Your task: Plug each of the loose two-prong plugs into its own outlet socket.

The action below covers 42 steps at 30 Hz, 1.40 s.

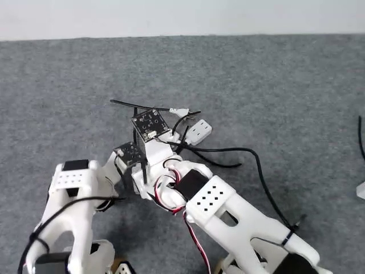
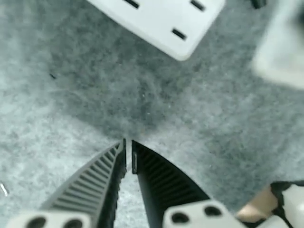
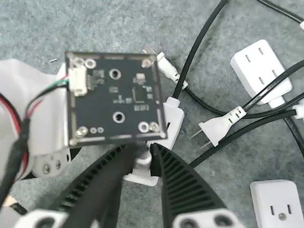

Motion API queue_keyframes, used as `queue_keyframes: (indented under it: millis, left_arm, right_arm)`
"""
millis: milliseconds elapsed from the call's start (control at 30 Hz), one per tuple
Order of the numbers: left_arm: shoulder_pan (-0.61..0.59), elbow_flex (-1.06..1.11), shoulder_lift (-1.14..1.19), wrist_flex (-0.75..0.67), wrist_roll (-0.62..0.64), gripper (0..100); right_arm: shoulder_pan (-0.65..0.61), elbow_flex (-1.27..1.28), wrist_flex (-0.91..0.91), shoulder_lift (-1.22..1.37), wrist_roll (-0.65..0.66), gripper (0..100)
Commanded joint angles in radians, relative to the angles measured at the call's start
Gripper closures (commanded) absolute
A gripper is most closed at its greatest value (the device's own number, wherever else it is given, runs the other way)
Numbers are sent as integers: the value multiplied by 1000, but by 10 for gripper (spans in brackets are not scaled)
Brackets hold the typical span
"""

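My right gripper [image 3: 148, 159] is shut over a white outlet block with a black cable; a dark circuit board [image 3: 114, 97] on the other arm hides part of it. A loose two-prong plug [image 3: 216, 129] lies on the carpet beside it, and another plug [image 3: 164, 66] lies farther off. Another white outlet block [image 3: 261, 71] [image 1: 198, 131] lies among the cables, and a third outlet [image 3: 278, 209] is close by. My left gripper [image 2: 128, 156] hangs shut and empty over bare carpet, short of a white slotted outlet block [image 2: 156, 19].
Black cables [image 1: 251, 160] loop over the grey carpet around the outlets. The two arms [image 1: 74, 180] [image 1: 211, 197] crowd together at the front centre. A small white piece [image 1: 360, 191] and a black cable end sit at the right edge.
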Motion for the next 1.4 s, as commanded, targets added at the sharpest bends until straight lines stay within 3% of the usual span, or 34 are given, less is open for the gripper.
queue_keyframes:
  millis: [0, 233, 500, 800, 1367]
  left_arm:
    - [14, 2, -46, -20, -20, 989]
    - [-5, 1, -54, -38, -6, 988]
    - [-141, -54, -54, -121, 229, 988]
    - [-143, -54, -54, -121, 230, 988]
    - [-141, -53, -54, -123, 229, 988]
  right_arm:
    - [-15, -29, 5, -41, 37, 991]
    - [-10, -21, -41, -38, 97, 991]
    - [18, 74, -302, 19, 126, 991]
    - [88, -38, -397, 260, 166, 991]
    - [85, -84, -403, 277, 160, 991]
